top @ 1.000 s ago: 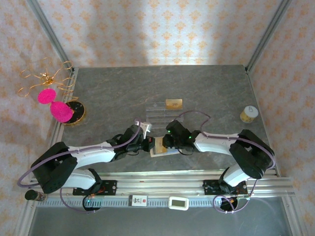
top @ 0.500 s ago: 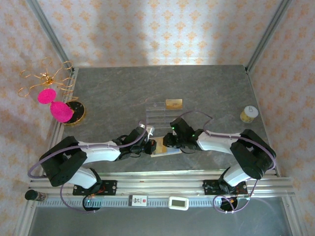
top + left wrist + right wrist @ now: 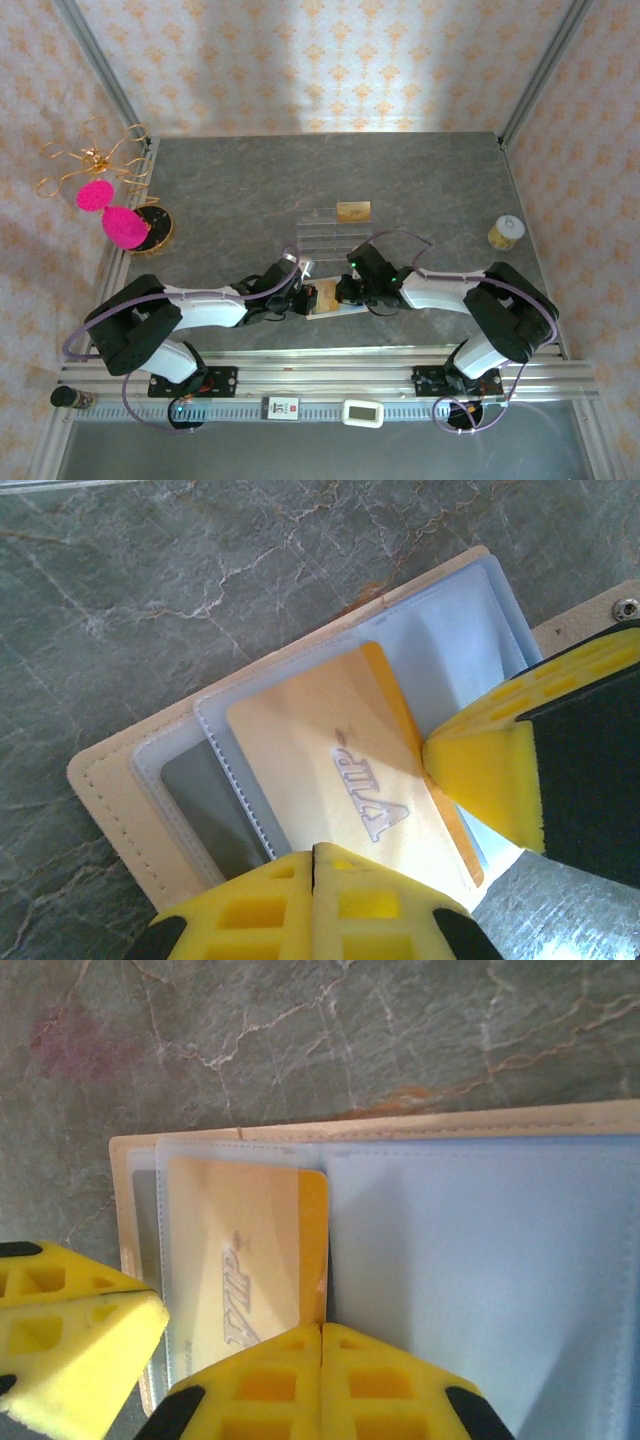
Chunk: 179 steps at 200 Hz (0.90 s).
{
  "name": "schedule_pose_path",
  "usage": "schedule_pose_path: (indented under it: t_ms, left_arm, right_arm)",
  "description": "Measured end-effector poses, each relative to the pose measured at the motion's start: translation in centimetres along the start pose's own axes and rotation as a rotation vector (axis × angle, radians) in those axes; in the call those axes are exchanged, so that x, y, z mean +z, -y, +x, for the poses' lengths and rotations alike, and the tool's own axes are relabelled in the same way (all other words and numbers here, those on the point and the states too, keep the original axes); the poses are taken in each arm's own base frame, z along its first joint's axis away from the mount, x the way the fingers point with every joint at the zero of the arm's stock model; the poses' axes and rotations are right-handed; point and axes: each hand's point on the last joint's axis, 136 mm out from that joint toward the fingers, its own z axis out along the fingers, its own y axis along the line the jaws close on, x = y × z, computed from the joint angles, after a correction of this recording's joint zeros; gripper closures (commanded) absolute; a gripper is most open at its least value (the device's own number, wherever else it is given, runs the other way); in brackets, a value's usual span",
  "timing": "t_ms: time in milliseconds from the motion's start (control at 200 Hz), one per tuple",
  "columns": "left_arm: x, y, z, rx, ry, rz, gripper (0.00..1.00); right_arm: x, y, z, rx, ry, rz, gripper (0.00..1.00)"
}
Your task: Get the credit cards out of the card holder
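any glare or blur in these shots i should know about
Top external: a bright patch on the back wall. Left wrist: gold card sharp, VIP lettering readable. Right wrist: the same card looks paler, its lettering fainter.

Nothing fancy: the left arm (image 3: 200, 308) and right arm (image 3: 440, 290) are done in white shells with chunky black joints, purple cables (image 3: 398, 231) are looped alongside, and the fingers (image 3: 250, 912) are moulded bright yellow with square pockets.
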Motion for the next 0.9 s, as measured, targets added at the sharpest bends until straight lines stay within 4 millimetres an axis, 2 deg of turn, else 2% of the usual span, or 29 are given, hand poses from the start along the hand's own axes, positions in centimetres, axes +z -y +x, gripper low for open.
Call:
schedule_pose_path:
  t_ms: [220, 471, 541, 626, 741, 896]
  left_arm:
    - [-0.4, 0.2, -0.4, 0.002, 0.016, 0.006, 1.00]
    - [-0.8, 1.9, -1.6, 0.017, 0.044, 0.045, 1.00]
    - [-0.3, 2.5, -1.6, 0.025, 0.037, 0.052, 1.00]
    - [0.3, 1.9, -1.1, 0.022, 0.015, 0.033, 1.00]
    - [1.1, 1.0, -0.1, 0.017, -0.020, 0.000, 1.00]
    - [1.2, 0.9, -0.1, 0.018, -0.020, -0.002, 1.00]
  right_arm:
    - [-1.3, 0.5, -0.6, 0.018, 0.060, 0.029, 1.00]
    - [-1.4, 0.9, -0.5, 0.026, 0.065, 0.039, 1.00]
    - [-1.4, 0.9, -0.4, 0.025, 0.064, 0.038, 0.90]
    - [-1.4, 0.9, -0.4, 0.013, 0.063, 0.039, 0.79]
    - [-1.5, 0.9, -0.5, 0.021, 0.053, 0.029, 0.78]
    - [-1.3, 1.0, -0.6, 0.030, 0.039, 0.009, 0.78]
